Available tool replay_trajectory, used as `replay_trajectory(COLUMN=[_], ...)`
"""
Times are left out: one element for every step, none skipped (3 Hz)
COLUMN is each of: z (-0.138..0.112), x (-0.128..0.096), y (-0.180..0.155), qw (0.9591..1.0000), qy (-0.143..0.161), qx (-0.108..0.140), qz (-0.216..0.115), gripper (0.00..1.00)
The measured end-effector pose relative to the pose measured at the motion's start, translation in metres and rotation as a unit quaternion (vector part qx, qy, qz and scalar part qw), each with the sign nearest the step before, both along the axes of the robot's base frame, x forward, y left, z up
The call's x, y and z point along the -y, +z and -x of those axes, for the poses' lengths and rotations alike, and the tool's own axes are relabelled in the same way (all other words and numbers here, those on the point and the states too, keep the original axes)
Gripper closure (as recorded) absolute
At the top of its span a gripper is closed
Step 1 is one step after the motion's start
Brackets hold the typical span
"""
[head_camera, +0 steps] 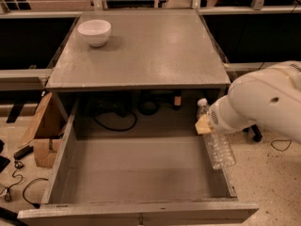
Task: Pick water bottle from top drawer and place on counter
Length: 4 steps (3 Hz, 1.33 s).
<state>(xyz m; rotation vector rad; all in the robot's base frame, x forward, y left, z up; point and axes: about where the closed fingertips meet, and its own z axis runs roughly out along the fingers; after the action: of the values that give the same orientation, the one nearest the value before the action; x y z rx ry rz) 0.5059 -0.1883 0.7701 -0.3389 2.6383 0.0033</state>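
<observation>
The water bottle (217, 150) is a clear ribbed bottle with a white cap. It hangs tilted, cap up, over the right wall of the open top drawer (136, 168). My gripper (206, 124) is shut on the bottle's upper part, with a yellowish finger pad (202, 125) showing against it. The white arm reaches in from the right and hides the rest of the gripper. The bottle is lifted off the drawer floor. The grey counter (155, 51) lies above and behind the drawer.
A white bowl (94, 31) stands at the counter's far left corner. Dark cables (117, 119) lie behind the drawer under the counter. A cardboard box (43, 135) and cords sit on the floor to the left. Dark shelving flanks the cabinet.
</observation>
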Motion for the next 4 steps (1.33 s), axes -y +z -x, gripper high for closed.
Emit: replay_trajectory(z=[-0.016, -0.026, -0.033, -0.038], x=[0.029, 0.042, 0.046, 0.051], y=[0.069, 0.136, 0.188, 0.214], qw=[0.9963, 0.9853, 0.9692, 0.9468], qy=[-0.001, 0.009, 0.032, 0.053], qx=[0.076, 0.148, 0.207, 0.255], qz=[-0.04, -0.084, -0.129, -0.189], gripper=[1.0, 1.0, 1.0, 1.0])
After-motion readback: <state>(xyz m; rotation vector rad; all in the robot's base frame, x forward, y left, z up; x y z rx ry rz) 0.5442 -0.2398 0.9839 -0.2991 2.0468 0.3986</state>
